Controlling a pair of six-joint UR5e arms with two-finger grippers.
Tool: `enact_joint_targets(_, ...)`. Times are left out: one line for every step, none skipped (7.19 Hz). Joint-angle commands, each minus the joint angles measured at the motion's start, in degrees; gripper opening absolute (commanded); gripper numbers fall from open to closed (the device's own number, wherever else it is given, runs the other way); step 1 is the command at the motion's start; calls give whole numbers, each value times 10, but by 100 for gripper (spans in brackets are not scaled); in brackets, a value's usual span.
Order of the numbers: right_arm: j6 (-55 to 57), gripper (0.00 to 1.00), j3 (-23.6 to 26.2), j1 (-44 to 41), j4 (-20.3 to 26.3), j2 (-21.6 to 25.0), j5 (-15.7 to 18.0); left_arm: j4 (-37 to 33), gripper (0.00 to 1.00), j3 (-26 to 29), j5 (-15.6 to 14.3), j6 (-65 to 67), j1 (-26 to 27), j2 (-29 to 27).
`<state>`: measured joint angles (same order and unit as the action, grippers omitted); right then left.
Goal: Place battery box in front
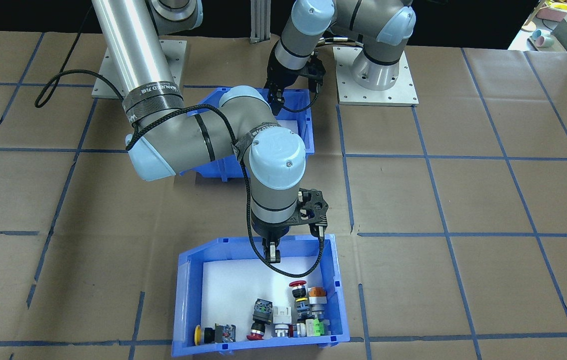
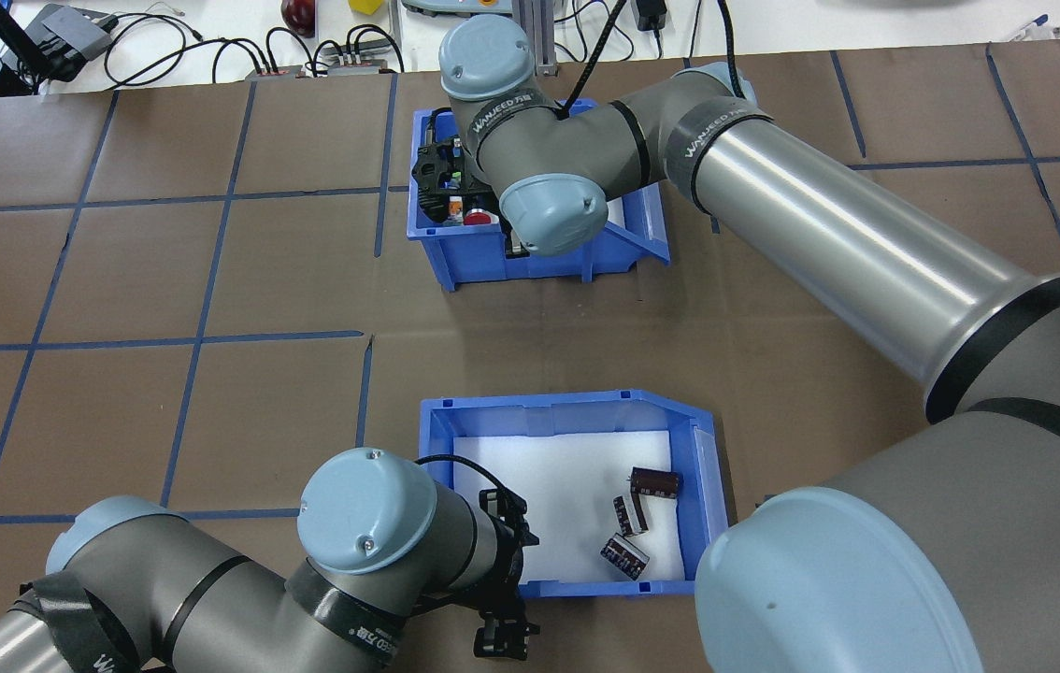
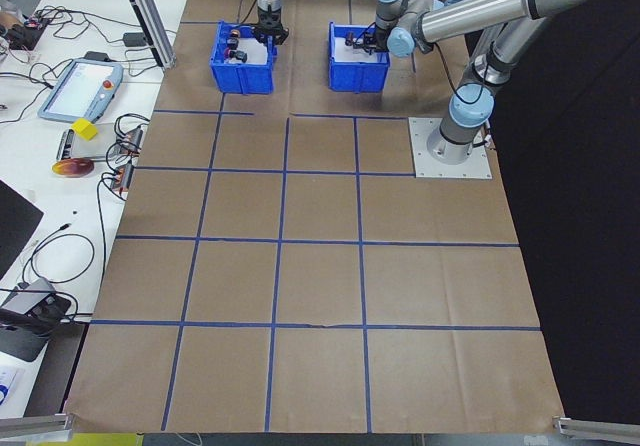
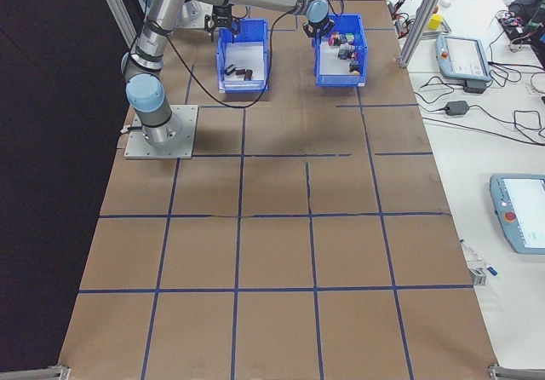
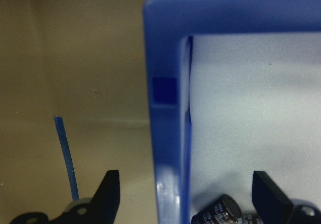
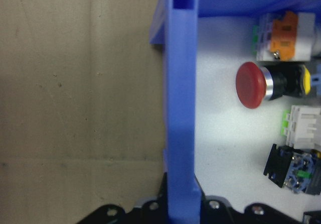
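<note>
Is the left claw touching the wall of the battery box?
Apart. The left wrist view shows the left claw open astride the battery box wall, with gaps.

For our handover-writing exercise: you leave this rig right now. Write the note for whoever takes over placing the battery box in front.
Left gripper: open, straddling a side wall of the battery box, one finger inside, one outside.
Right gripper: looks closed on the rim of the switch bin.
Positions: battery box, three cells inside, on the robot's side; switch bin on the far side.
Done: both arms at their bins.
Left: grip the battery box and move it in front.
</note>
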<state>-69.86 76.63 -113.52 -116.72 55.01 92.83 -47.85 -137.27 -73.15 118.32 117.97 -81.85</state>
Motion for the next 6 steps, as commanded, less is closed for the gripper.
enact_joint_targets(-2, 8, 6, 13, 17, 28, 1, 16, 17, -4, -1, 9, 10, -3)
enact_joint_targets(-5, 7, 9, 33, 21, 36, 3, 23, 5, -4, -3, 5, 10, 2)
enact_joint_targets(-11, 6, 10, 64, 22, 44, 3, 29, 0, -1, -12, -3, 10, 19)
enact_joint_targets(-24, 6, 14, 94, 22, 52, 9, 27, 0, 2, -54, -12, 9, 28)
enact_joint_targets(-65, 6, 37, 130, 20, 68, 25, 21, 0, 5, -63, -54, 0, 41)
enact_joint_targets(-96, 6, 76, 163, 11, 100, 25, -19, 0, 16, -70, -73, -20, 55)
